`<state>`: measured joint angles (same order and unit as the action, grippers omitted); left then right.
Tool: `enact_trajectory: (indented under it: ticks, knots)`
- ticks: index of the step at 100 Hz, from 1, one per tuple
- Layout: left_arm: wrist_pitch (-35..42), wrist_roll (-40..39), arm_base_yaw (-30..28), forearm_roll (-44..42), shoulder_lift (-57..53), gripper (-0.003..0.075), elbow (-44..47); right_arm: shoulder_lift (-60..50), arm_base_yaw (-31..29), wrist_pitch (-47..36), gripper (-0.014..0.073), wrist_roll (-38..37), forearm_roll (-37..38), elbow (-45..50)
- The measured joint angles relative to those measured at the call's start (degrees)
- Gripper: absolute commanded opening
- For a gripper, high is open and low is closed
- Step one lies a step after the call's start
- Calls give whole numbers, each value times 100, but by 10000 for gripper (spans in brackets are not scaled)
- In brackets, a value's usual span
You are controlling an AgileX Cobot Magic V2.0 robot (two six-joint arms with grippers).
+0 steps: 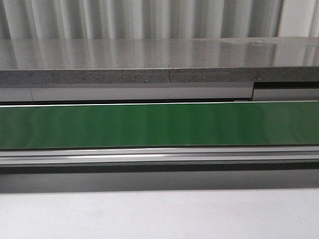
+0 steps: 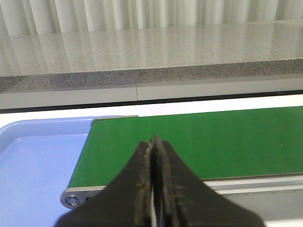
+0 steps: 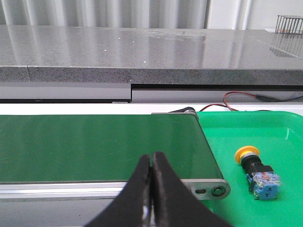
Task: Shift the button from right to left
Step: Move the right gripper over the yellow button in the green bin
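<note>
The button (image 3: pixel 257 172) lies on its side in the green tray (image 3: pixel 284 137), with its yellow-orange head, black body and blue-and-clear block showing only in the right wrist view. My right gripper (image 3: pixel 151 156) is shut and empty, over the near edge of the green conveyor belt (image 3: pixel 94 146), well apart from the button. My left gripper (image 2: pixel 154 141) is shut and empty, over the other end of the belt (image 2: pixel 213 142), next to the blue tray (image 2: pixel 38 170). Neither gripper shows in the front view.
The green belt (image 1: pixel 159 124) runs across the front view with a metal rail (image 1: pixel 159 155) along its near side. A grey stone ledge (image 1: pixel 159 59) stands behind it. Red and black wires (image 3: pixel 246 97) lie behind the green tray. A wire basket (image 3: pixel 289 23) stands on the ledge.
</note>
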<state>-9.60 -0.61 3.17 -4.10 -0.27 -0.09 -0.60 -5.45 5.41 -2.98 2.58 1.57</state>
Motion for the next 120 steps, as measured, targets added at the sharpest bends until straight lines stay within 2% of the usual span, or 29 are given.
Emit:
enact_trajectory:
  ticks: [95,120]
  knots:
    - [0,0,0,0,0,-20,0,0,0,0,-67,0,0,0]
    - [0,0,0,0,0,-20,0,88,0,694,-67,0,0,-638]
